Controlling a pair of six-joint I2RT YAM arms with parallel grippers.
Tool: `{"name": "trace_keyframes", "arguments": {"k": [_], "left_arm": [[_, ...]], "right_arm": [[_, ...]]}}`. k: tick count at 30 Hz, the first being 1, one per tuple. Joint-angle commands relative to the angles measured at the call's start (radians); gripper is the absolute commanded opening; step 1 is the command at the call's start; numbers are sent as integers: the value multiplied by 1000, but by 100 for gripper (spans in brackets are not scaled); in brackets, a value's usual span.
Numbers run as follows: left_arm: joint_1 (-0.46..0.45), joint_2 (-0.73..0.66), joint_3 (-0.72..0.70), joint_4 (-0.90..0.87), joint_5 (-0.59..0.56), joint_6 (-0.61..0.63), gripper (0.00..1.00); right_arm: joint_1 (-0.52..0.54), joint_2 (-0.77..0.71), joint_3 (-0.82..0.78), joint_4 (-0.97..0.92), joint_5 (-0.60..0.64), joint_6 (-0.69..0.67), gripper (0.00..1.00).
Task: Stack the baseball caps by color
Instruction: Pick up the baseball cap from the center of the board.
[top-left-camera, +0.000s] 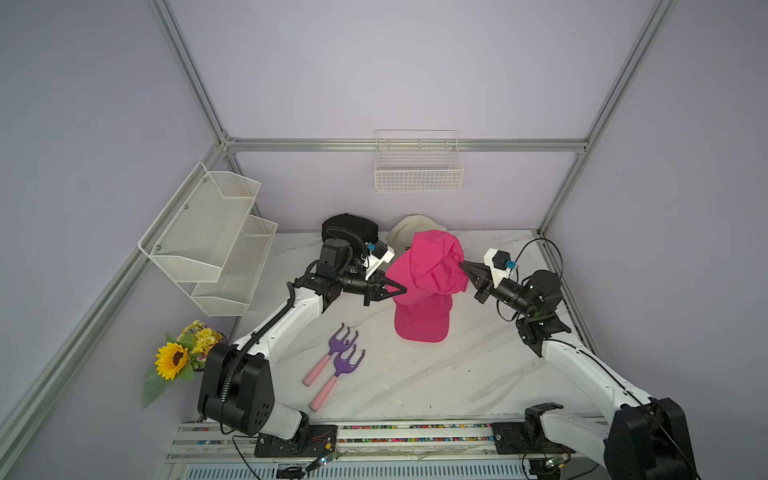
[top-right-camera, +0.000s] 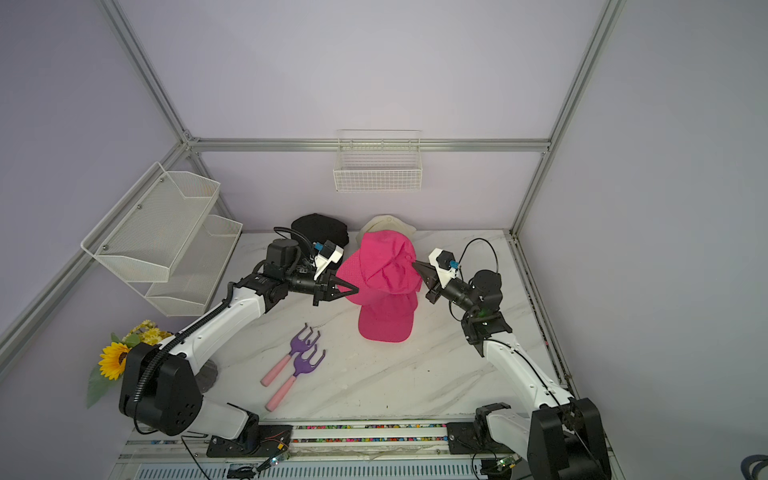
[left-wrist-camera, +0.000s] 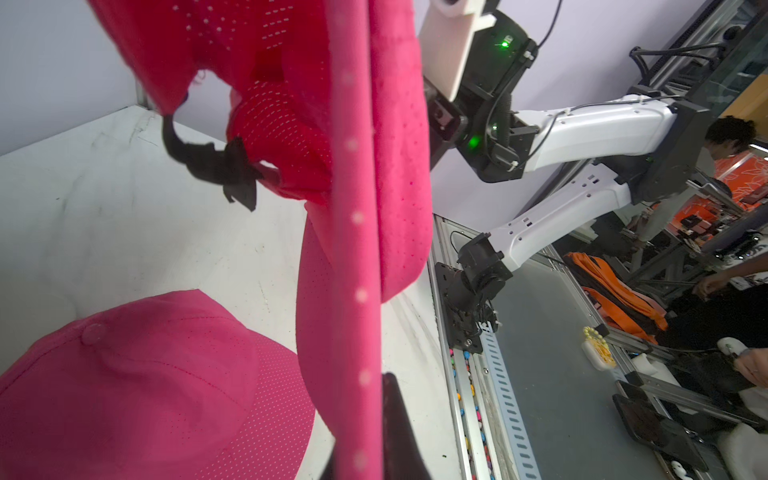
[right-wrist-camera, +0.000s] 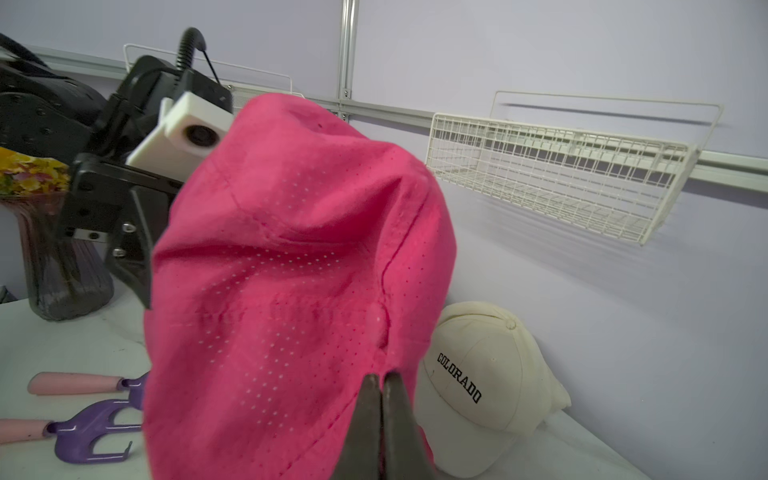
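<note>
Two hot pink caps sit mid-table. The raised pink cap (top-left-camera: 432, 266) hangs in the air between both grippers, right above the lower pink cap (top-left-camera: 422, 326). The lower one lies flat on the marble table (top-left-camera: 415, 386) with its brim toward the front edge. The left gripper (top-left-camera: 402, 288) is clamped tight on the raised cap's perforated side. That is likely the brim edge, but the left wrist view is too close to be sure. The right gripper (top-left-camera: 462, 262) pinches crown fabric next to the top button. In the right wrist view its fingertips (right-wrist-camera: 374, 399) press together on the pink cloth. Both top views show the raised cap (top-right-camera: 386, 266) crumpled and stretched between the two grips, clear of the table.

A black cap sits at the back wall behind the left gripper. The cream cap (right-wrist-camera: 486, 382) with COLORADO lettering sits just beside it, partly hidden behind the raised cap. A pair of purple garden forks (top-left-camera: 340, 357) with pink handles lies near the left arm, well apart from the caps.
</note>
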Motion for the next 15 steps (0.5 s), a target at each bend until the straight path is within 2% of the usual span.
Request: {"name": "trace_keyframes", "arguments": {"k": [1,10,15], "left_arm": [[34,7,43,31,-47,-4,0],[97,24,67,40,-126,-46,0],[154,26,46,61,-219,-83,0]], "right_arm": [[-17,-47,44,-42,-123,-8,0],[-52,-91,125,-152,-307,-17,0],[-120,-135,134,-159,-508,-2,0]]}}
